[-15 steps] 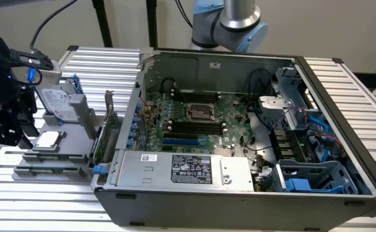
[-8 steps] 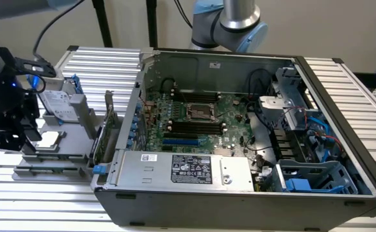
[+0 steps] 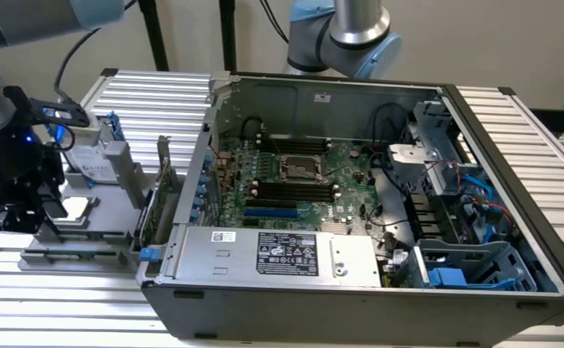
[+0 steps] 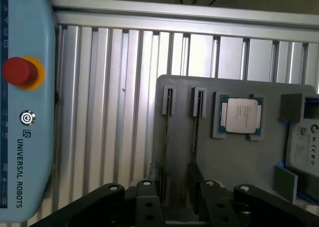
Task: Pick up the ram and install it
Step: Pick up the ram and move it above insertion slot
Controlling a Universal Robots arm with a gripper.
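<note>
Two thin dark sticks stand on edge in narrow slots of a grey parts holder [image 4: 234, 162]; going by their shape they are ram [image 4: 167, 132], and the second ram stick [image 4: 196, 132] sits beside it. My gripper [image 4: 174, 204] hovers over the near end of these slots, open, with its black fingers [image 4: 149, 207] apart and nothing held. In the exterior view the gripper [image 3: 11, 214] hangs at the far left over the holder [image 3: 79, 239]. The motherboard's black slots [image 3: 292, 192] lie inside the open computer case [image 3: 359, 297].
A square silver processor [image 4: 241, 115] and a drive [image 4: 305, 147] rest in the holder. A tall green card [image 3: 161, 196] stands between holder and case. A teach pendant with a red button [image 4: 20, 71] lies on the ribbed aluminium table [image 4: 109, 97]. A second arm [image 3: 354, 36] stands behind the case.
</note>
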